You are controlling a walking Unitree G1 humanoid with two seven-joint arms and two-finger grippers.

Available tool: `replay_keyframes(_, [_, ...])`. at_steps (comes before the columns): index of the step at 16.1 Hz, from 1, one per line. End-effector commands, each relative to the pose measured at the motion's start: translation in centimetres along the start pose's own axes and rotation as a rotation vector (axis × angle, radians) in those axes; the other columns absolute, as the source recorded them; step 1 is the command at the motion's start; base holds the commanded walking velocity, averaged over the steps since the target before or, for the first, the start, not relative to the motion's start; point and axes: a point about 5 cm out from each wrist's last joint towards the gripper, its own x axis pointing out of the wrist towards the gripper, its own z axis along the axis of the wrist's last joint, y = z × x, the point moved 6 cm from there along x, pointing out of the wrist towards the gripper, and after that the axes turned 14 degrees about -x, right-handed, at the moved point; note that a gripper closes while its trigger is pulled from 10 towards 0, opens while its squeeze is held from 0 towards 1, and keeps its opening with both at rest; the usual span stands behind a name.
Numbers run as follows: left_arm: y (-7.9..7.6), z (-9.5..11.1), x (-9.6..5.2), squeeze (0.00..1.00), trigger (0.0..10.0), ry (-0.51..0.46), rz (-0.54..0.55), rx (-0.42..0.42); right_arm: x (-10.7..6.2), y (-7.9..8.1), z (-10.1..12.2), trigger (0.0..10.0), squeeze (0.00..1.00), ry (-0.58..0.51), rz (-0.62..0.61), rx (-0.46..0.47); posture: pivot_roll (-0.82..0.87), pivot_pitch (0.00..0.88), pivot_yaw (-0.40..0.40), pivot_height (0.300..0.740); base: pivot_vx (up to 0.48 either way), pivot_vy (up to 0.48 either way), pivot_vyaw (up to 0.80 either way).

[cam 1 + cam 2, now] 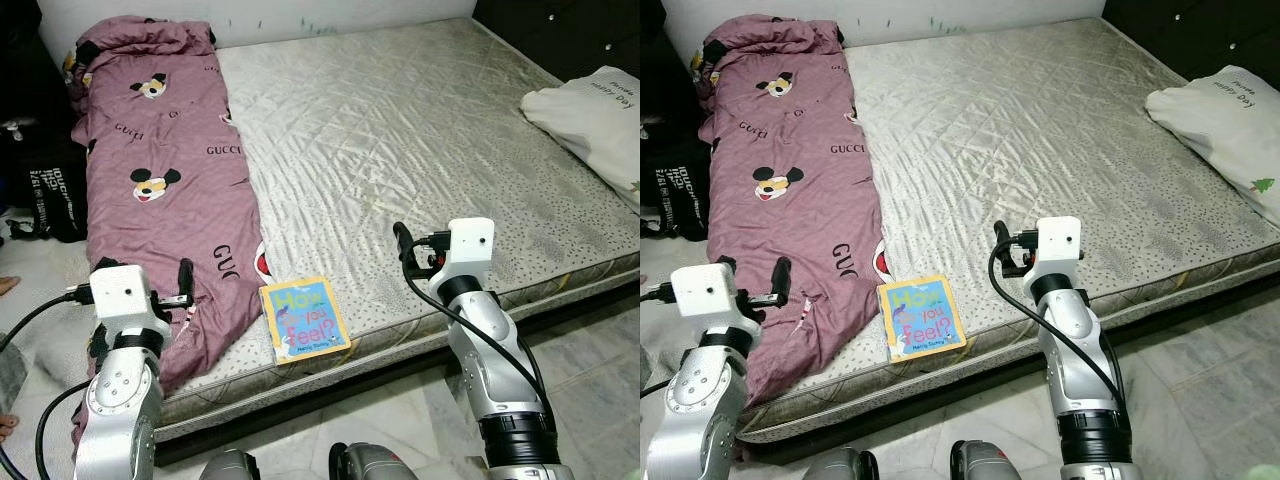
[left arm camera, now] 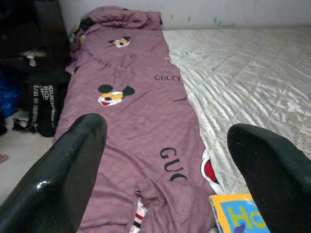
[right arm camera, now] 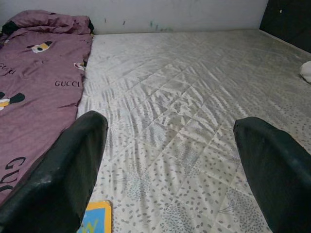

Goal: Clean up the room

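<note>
- A black bag (image 1: 45,190) stands on the floor beside the bed.
- The left gripper (image 2: 165,165) hovers with fingers apart over a soft, rumpled mauve blanket (image 1: 160,190) printed with cartoon mice.
- A flat, square picture book (image 1: 304,318) lies at the quilted mattress (image 1: 420,140) edge, between both arms.
- The right gripper (image 3: 170,165) hangs over the mattress, fingers spread.
- A white pillow (image 1: 595,115) rests far right.

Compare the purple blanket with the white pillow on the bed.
The purple blanket is printed with cartoon faces and lettering and stretches along the robot's left side of the mattress; the white pillow is nearly plain, with small print, and sits compact at the right edge. The blanket's near end droops over the mattress edge; the pillow lies on the right side. Both lie on the bare mattress.
</note>
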Motion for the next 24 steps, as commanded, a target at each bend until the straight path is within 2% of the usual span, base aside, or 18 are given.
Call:
replay_keyframes(1, [-0.3,0.5,0.1,0.00,10.0,-0.012,-0.010,-0.001,0.1,0.1,-0.1,10.0,0.00,0.014,-0.001,0.005,-0.11,0.098,-0.004,0.740,0.000,0.000,0.00])
replay_keyframes(12, [-0.5,0.6,0.7,0.00,10.0,-0.008,0.000,-0.012,0.3,0.8,-0.2,10.0,0.00,0.014,0.024,0.010,-0.11,0.091,-0.005,0.616,0.000,0.000,0.00])
replay_keyframes(24, [-0.1,0.7,1.0,0.00,10.0,-0.017,0.043,-0.026,0.7,1.2,-0.3,10.0,0.00,0.019,0.048,-0.014,-0.11,0.102,-0.015,0.611,0.000,0.000,0.00])
